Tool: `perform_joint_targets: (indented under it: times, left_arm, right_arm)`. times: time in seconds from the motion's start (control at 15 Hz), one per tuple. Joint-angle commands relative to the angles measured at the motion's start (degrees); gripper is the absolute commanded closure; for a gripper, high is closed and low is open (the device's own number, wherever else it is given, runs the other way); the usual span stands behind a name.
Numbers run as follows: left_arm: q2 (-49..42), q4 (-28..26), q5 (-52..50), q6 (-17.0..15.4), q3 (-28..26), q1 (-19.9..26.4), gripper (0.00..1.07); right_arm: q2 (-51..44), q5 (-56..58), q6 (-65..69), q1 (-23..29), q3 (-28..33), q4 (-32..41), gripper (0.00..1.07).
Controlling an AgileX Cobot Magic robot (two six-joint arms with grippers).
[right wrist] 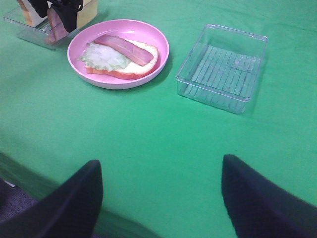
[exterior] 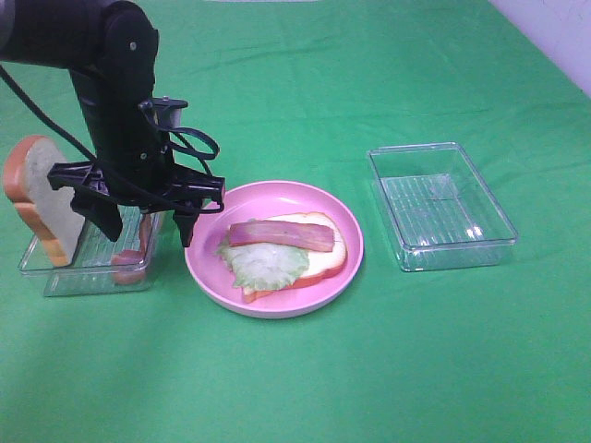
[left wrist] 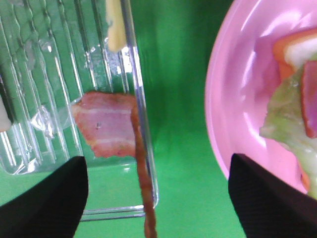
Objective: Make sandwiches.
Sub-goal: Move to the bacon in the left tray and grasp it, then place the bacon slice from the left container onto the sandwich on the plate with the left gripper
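- The left gripper (exterior: 146, 231) hangs low over the gap between the left tray (exterior: 83, 277) and the pink plate (exterior: 277, 305). One finger is above the tray and the other beside the plate's rim.
- Its jaws stand wide apart. In the left wrist view both dark fingers (left wrist: 44, 198) show, and nothing is caught between them.
- The sandwich (exterior: 286, 254) lies on the pink plate, part built. It is a flat slice of white bread with an orange-brown crust, lettuce (exterior: 263, 263) over the half toward the left tray, and one bacon strip (exterior: 282, 234) laid lengthwise on top.
- In the left tray a second bread slice (exterior: 37, 194) stands on edge at the far-left end.
- A loose piece of bacon (left wrist: 104, 124) lies on the tray floor next to the wall that faces the plate, and a thin reddish strip runs along that wall.
- A bit of yellow cheese (left wrist: 115, 25) shows farther back in the same tray.
- The right tray (exterior: 457, 251) sits well apart from the plate, on the green cloth (exterior: 369, 369).
- The right gripper (right wrist: 161, 163) is held above bare cloth, away from plate and trays. Its jaws are spread wide and hold nothing.
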Motion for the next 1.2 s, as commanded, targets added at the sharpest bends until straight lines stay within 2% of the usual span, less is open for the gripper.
perform_joint_targets:
  times: [0.07, 0.13, 0.2, 0.27, 0.67, 1.07, 1.2]
  left_arm:
    - [0.2, -0.2, -1.9, -0.6, -0.5, -0.4, 0.46]
    - [0.2, -0.2, -2.3, -0.6, -0.5, -0.4, 0.53]
    - [0.2, -0.2, -2.3, -0.6, -0.5, -0.4, 0.53]
    - [0.2, -0.2, -3.4, -0.6, -0.5, -0.4, 0.65]
    - [0.1, -0.5, -4.1, -0.6, -0.5, -0.4, 1.05]
    - [-4.2, -4.1, -3.4, -0.1, -0.7, -0.4, 1.07]
    - [-8.1, -8.3, -4.0, 2.9, -0.7, -0.4, 1.07]
  right_arm:
    - [-0.6, -0.7, -0.6, 0.1, 0.1, -0.1, 0.42]
    - [-0.6, -0.7, -0.6, 0.1, 0.1, -0.1, 0.42]
    - [-0.6, -0.7, -0.6, 0.1, 0.1, -0.1, 0.42]
    - [-0.6, -0.7, -0.6, 0.1, 0.1, -0.1, 0.42]
    - [-0.6, -0.7, -0.6, 0.1, 0.1, -0.1, 0.42]
    - [-0.6, -0.7, -0.6, 0.1, 0.1, -0.1, 0.42]
    - [-0.6, -0.7, -0.6, 0.1, 0.1, -0.1, 0.42]
